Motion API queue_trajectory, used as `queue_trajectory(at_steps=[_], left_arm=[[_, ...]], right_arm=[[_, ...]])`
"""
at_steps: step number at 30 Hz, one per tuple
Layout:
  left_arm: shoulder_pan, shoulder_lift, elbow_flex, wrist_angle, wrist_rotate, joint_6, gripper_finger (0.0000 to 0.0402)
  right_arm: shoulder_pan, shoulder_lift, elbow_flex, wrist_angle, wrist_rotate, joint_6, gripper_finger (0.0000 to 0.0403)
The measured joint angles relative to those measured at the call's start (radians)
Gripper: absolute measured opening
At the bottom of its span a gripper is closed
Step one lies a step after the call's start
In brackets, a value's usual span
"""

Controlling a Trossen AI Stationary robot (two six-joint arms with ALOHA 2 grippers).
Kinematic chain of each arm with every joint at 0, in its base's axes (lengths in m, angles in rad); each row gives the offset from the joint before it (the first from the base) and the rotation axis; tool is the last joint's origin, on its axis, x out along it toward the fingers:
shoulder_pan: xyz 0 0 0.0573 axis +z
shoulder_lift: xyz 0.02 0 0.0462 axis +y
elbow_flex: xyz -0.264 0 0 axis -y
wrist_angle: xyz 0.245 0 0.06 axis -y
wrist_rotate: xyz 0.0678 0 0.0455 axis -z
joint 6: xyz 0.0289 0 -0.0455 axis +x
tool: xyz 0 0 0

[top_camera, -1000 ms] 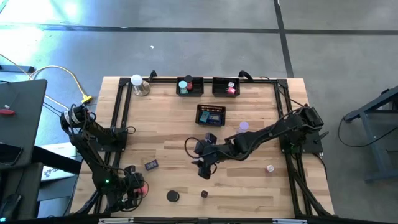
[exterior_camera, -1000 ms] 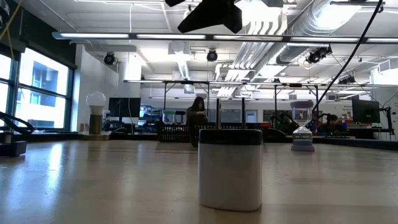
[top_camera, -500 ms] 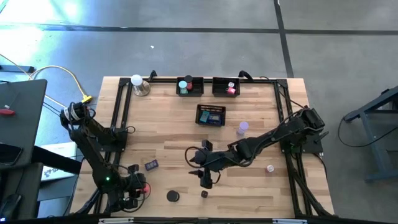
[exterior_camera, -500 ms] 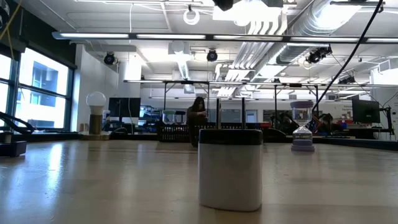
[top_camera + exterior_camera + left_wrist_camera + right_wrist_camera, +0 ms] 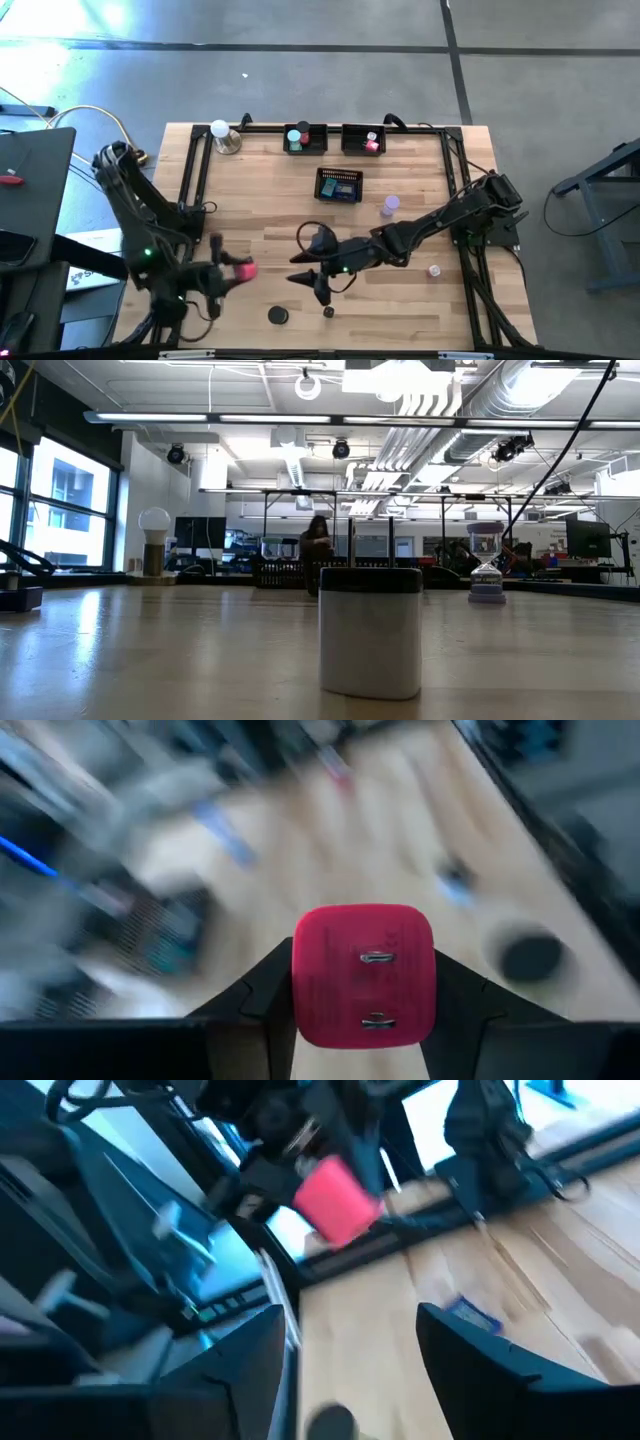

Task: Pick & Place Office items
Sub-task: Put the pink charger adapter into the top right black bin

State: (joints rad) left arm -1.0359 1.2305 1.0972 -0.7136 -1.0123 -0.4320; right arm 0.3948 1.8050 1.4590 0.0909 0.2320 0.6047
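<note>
High view: left gripper [image 5: 236, 270] is hanging over the near-left part of the wooden table [image 5: 260, 195], clenched on a pink-red cube [image 5: 243, 269]. Right gripper [image 5: 312, 282] is reaching toward near centre, fingers spread, nothing between them. A black disc [image 5: 278, 315] and a small dark red piece [image 5: 328, 312] are lying near the front edge, just by the right gripper. A lavender hourglass [image 5: 390, 205] is standing right of centre; a pale bit [image 5: 434, 270] is sitting further right. Three black mesh trays along the far side: one with a teal roll [image 5: 295, 138], one with a red item [image 5: 372, 144], and a third tray [image 5: 339, 185] nearer centre w/ dark blue blocks. A white ball [image 5: 219, 129] on a metal base is sitting at the far-left corner.

Low view: neither gripper is showing. A squat white cylinder [image 5: 370, 631] w/ a black top is standing upright in front, smooth-sided; an hourglass [image 5: 486, 577] is standing beyond it to the right, the room behind. The high view is showing both from above.

Left wrist view: the cube is filling the centre between two dark fingers [image 5: 253, 992], rounded corners, matte face w/ two small metal clips, face turned to the camera; no clear long axis. Rest is blurred; a dark disc is showing on wood.

Right wrist view: own fingers [image 5: 235, 1360] are standing apart. Beyond, the left gripper is holding the cube tilted above the table edge. A small blue block [image 5: 471, 1314] is lying flat on the wood, long axis slanting.
</note>
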Motion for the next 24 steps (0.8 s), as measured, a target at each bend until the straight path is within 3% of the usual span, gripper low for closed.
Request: queue_trajectory(at_steps=[3,6,12,15,24], left_arm=[[0.0,-0.04,0.004,0.146,-0.186,0.224,0.0141],[0.016,-0.066,0.004,0.373,-0.252,0.48,0.0141],[0.047,-0.081,0.004,0.83,-0.117,0.926,0.0141],[0.059,-0.081,0.004,0.954,-0.045,1.061,0.0141],[0.13,-0.081,0.001,0.995,0.02,1.125,0.0141]], right_arm=[[-0.004,0.0,0.0,0.119,-0.013,-0.019,0.0216],[-0.005,0.0,0.0,0.272,-0.057,-0.07,0.0213],[-0.02,0.0,0.0,0.429,-0.082,-0.111,0.0206],[-0.049,0.0,0.0,0.433,-0.083,-0.105,0.0207],[-0.157,0.0,0.0,0.467,-0.334,0.001,0.0206]])
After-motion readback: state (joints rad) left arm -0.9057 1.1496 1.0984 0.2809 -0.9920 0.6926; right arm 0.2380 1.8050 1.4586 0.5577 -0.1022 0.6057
